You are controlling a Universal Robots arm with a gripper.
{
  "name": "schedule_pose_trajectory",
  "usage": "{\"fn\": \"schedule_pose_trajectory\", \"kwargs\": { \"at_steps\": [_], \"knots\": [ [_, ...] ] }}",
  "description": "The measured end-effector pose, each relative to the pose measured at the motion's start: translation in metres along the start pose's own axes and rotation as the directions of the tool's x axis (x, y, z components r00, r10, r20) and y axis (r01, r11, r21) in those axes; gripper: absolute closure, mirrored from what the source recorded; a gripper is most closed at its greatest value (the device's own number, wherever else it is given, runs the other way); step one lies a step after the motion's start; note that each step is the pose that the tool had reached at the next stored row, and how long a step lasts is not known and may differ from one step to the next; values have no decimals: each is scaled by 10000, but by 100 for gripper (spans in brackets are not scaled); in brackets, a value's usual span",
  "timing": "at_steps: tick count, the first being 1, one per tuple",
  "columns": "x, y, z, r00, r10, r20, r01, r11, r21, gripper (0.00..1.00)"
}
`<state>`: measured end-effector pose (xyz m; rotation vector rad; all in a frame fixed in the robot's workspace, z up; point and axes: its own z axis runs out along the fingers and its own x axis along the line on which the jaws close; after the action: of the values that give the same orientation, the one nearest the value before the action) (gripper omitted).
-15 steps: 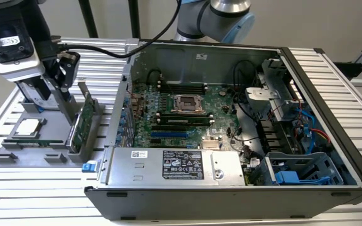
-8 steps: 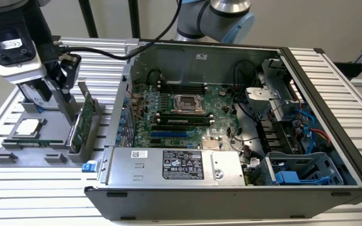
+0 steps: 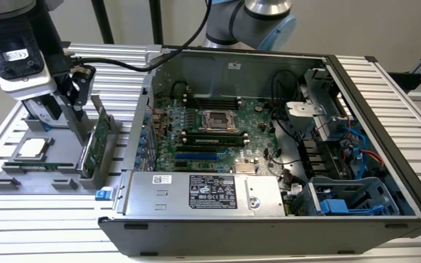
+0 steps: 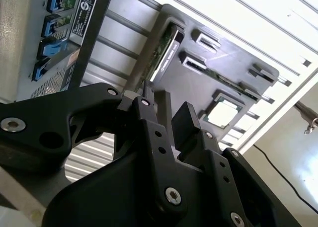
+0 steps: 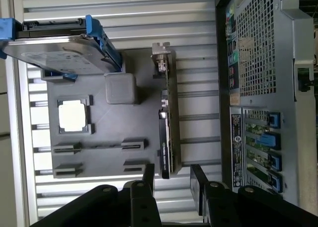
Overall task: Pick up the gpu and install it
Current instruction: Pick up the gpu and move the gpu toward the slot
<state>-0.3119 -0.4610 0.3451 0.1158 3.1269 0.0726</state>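
Here the gpu (image 3: 97,143) stands on its long edge in a slot of the grey tray (image 3: 20,183), at the middle left of the exterior view, just beside the open computer case (image 3: 386,109). We see its green board face there. In the first wrist view the gpu (image 5: 166,137) shows edge-on, thin and dark, with a metal bracket at one end.

The tray sits on a slatted aluminium table (image 3: 42,224), with a pale wall (image 3: 364,27) behind. A processor chip (image 3: 33,148) lies in the tray.

The gripper (image 3: 75,118) hangs over the card with its claw wide, holding nothing. In the exterior view its body hides the tray's far end, and we cannot tell whether a finger touches the card. The arm is cut off at the frame's top.
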Motion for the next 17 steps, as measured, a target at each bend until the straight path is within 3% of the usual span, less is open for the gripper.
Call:
{"fn": "schedule_pose_trajectory", "kwargs": {
  "at_steps": [17],
  "knots": [
    [-32,13,102,10000,-1,-3,1,10000,0,0]
  ]
}}
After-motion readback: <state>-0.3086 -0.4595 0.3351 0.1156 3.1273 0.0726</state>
